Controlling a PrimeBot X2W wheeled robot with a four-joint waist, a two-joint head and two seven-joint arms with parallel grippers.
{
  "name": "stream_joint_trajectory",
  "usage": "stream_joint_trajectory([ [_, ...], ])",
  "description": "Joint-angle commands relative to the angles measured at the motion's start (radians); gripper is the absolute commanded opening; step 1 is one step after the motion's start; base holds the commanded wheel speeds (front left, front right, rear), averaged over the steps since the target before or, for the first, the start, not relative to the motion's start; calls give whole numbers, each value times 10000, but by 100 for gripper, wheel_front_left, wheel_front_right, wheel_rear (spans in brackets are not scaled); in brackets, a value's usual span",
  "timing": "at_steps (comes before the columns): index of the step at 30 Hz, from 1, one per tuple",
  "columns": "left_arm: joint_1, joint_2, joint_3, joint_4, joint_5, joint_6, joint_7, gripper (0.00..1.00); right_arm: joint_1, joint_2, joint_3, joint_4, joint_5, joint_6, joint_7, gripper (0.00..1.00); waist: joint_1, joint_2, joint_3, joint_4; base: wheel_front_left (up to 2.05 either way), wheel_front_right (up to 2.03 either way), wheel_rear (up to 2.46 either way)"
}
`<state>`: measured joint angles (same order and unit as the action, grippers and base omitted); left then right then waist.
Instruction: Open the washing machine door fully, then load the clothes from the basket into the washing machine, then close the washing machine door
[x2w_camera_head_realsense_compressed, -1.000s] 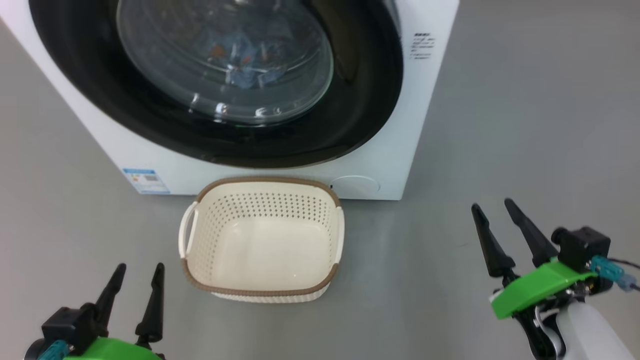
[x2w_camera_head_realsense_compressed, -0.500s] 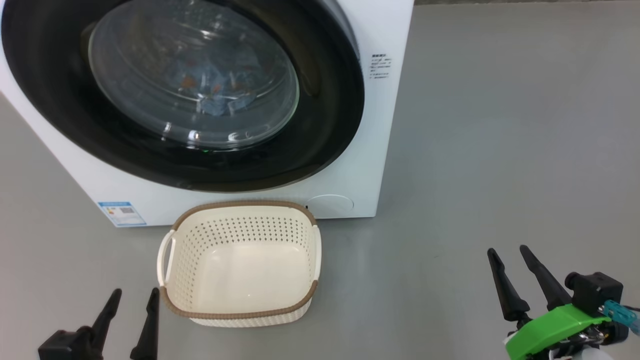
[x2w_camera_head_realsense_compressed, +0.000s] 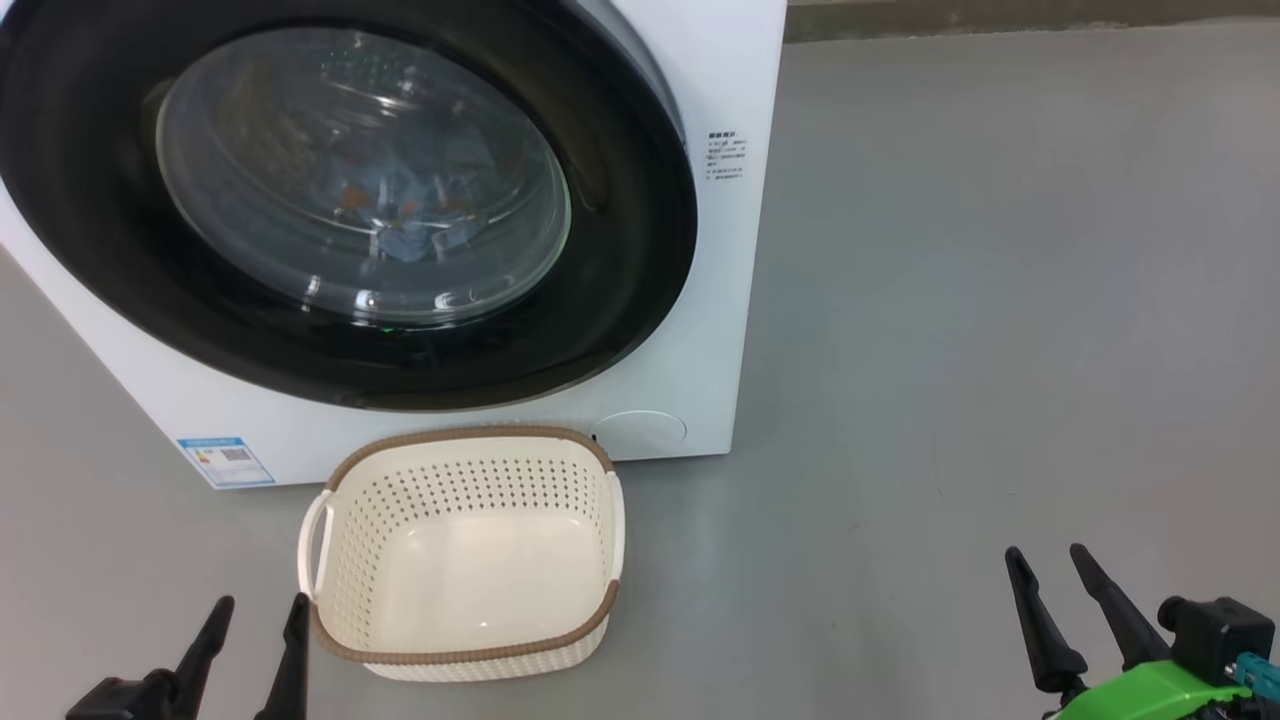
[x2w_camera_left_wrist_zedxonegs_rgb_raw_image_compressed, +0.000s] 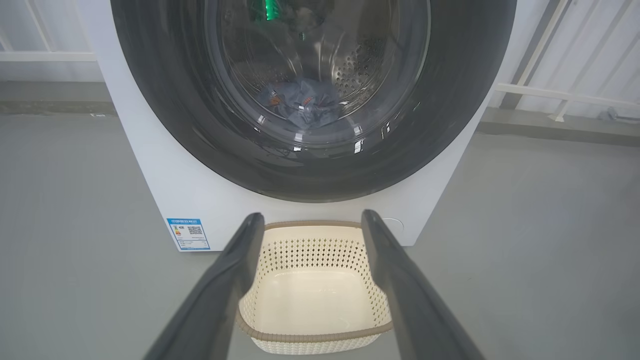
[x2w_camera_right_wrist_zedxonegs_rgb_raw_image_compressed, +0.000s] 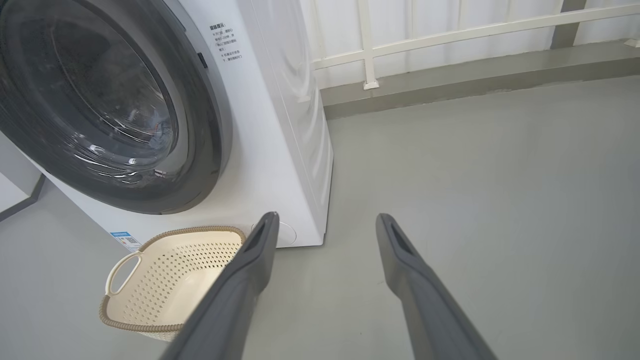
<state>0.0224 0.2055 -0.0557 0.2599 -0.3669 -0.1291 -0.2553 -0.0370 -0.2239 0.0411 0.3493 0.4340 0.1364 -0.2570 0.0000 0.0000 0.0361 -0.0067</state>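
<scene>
The white washing machine (x2w_camera_head_realsense_compressed: 700, 90) stands on the grey floor with its black-rimmed round door (x2w_camera_head_realsense_compressed: 620, 230) lying flush against the front. Behind the glass, light blue clothes (x2w_camera_head_realsense_compressed: 420, 225) with orange specks lie in the drum; they appear as clothes (x2w_camera_left_wrist_zedxonegs_rgb_raw_image_compressed: 300, 102) in the left wrist view too. The cream basket (x2w_camera_head_realsense_compressed: 470, 560) sits on the floor before the machine with nothing in it. My left gripper (x2w_camera_head_realsense_compressed: 258, 610) is open at the lower left, beside the basket's left handle. My right gripper (x2w_camera_head_realsense_compressed: 1050, 560) is open at the lower right, over bare floor.
A blue label sticker (x2w_camera_head_realsense_compressed: 225, 460) marks the machine's lower left front. A white railing (x2w_camera_right_wrist_zedxonegs_rgb_raw_image_compressed: 450, 35) and a low kerb run behind the machine. Open grey floor (x2w_camera_head_realsense_compressed: 1000, 300) stretches to the right of the machine.
The head camera has tilted, so machine and basket sit lower and further left in the picture. Both grippers have dropped toward the bottom edge and stay open.
</scene>
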Motion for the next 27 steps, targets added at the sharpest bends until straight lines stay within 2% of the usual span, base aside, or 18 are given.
stream_joint_trajectory([
  [1,-103,282,405,-189,-38,-15,-65,100,49,-147,131,-269,-19,-57,-48,100,0,0,-23,-23,0,0,0],
  [23,-106,233,570,-202,-56,-15,-65,100,127,-87,137,-322,-42,-57,-48,100,0,0,-51,35,0,0,0],
  [24,31,0,179,-2,-4,0,0,0,177,41,-84,-85,-6,0,0,0,0,0,-51,34,0,0,0],
  [27,61,-205,86,262,-14,2,16,0,194,178,-57,214,6,4,5,0,0,0,-49,34,0,0,0],
])
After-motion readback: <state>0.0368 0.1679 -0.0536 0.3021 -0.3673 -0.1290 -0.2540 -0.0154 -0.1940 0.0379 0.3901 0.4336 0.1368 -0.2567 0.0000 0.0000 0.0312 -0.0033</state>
